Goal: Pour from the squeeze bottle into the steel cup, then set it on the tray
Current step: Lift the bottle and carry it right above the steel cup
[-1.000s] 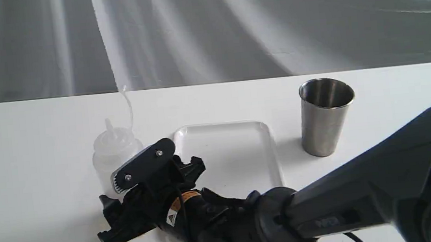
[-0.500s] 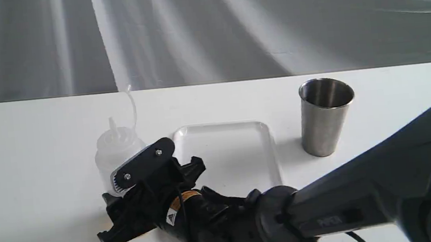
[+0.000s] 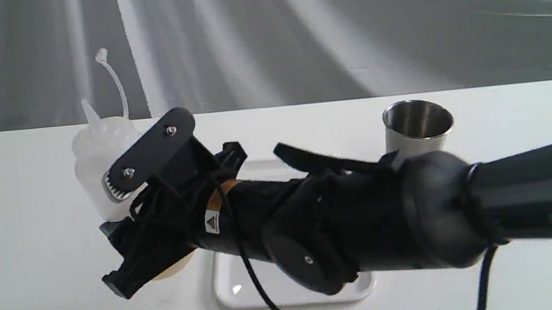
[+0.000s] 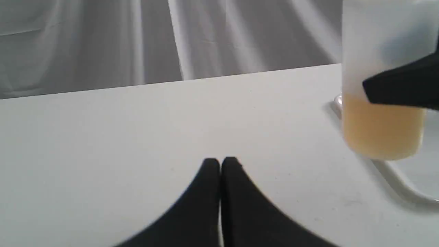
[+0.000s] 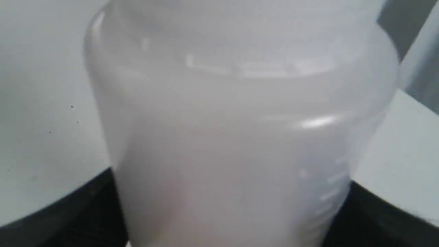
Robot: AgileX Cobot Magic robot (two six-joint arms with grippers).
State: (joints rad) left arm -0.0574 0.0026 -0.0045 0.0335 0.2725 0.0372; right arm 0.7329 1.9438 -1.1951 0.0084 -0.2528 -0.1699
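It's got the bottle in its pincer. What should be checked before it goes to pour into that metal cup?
1. Grip of right pincer on squeeze bottle: ok.
2. Bare nozzle pointing up: ok.
3. Some amber liquid inside: ok.
4. Upright steel cup, mouth open: ok.
5. Shut left pincer apart from bottle: ok.
6. Free tray: cannot tell, arm covers much.

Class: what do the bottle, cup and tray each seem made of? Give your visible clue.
Squeeze bottle: probably translucent plastic; amber liquid shows through. Steel cup: metal, brushed grey sheen. Tray: likely glossy white plastic; a highlight glints near its rim.
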